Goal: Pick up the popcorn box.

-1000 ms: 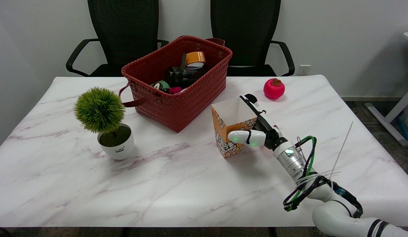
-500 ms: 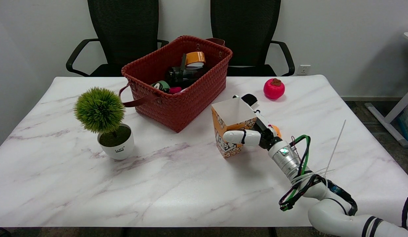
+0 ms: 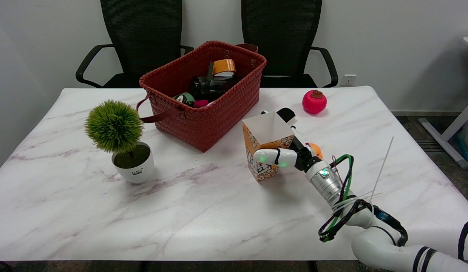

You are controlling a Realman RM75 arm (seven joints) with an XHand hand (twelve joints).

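Wrapping the orange-and-white paper popcorn box standing on the marble bench, the robot hand appears clamped around it; lifting straight up comes next.

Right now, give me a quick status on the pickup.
Right hand wrapped around popcorn box, grip unconfirmed. Box upright on table. Basket close behind; lift path open.

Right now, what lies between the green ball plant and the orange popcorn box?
In the head view, only bare marble table separates green ball plant from orange popcorn box.
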